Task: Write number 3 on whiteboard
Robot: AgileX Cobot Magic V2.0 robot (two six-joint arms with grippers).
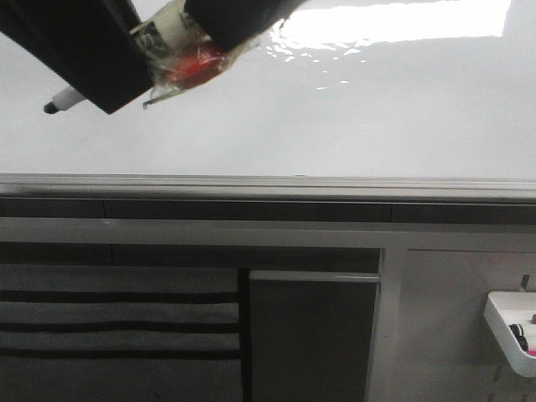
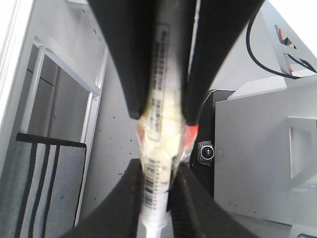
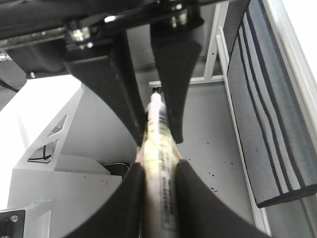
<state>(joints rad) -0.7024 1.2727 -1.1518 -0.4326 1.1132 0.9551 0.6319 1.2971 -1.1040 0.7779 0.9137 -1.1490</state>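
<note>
The whiteboard [image 1: 352, 109] fills the upper half of the front view, glossy white with a grey rim along its near edge. No number 3 shows on it. A white marker [image 1: 176, 50], wrapped in clear tape with a red patch, is held above the board at the upper left; its black tip [image 1: 52, 106] sticks out lower left. My left gripper [image 1: 138, 71] is shut on the marker [image 2: 157, 188]. My right gripper [image 1: 216, 35] is shut on the same marker [image 3: 159, 188] from the other end. The two grippers' fingertips nearly meet.
A small white tray [image 1: 509, 331] with markers hangs at the lower right. Below the board's rim stand a grey cabinet front [image 1: 314, 335] and a grey cloth with black stripes [image 1: 117, 327]. Glare lies on the board's far right [image 1: 394, 21].
</note>
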